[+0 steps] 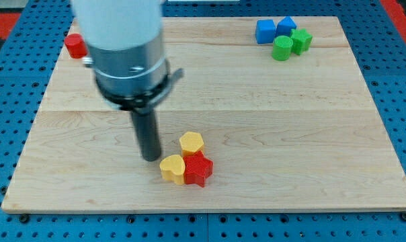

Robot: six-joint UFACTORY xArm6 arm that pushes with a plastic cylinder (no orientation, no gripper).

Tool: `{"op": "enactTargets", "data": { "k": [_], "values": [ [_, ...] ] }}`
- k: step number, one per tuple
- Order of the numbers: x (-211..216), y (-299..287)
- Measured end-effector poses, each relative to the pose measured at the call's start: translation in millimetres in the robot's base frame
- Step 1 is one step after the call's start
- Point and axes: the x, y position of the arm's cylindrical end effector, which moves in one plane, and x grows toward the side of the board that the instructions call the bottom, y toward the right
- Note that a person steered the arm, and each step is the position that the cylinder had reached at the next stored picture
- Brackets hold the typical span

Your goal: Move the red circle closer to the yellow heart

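One cam only: high front view, angled down on the wooden board (257, 101), close, arm housing (122, 40) looming near.

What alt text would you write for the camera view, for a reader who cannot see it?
My tip rests on a wooden board just left of a yellow heart, which touches a red star and a yellow hexagon. The red circle sits far off at the view's top left; two blue and two green blocks cluster top right.

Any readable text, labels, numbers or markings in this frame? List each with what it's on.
None: no words, numbers, brands or signs are readable anywhere.
Wooden board: plain grain, no print.
Blocks, e.g. red circle and yellow heart: unmarked.
Arm housing: blurred, no legible label.
My tip: bare dark rod, left of the yellow heart.
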Motion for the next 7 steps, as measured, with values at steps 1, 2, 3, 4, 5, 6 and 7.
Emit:
{"op": "enactTargets", "data": {
  "k": [1, 2, 3, 4, 5, 6, 7],
  "values": [
    [-42.7, -68.7],
    [-85.7, -140.7],
    [-154.3, -191.4],
    [-189.4, -200.4],
    [-248.1, -199.5],
    [-274.0, -162.5],
    [-244.4, -76.8]
  ]
}}
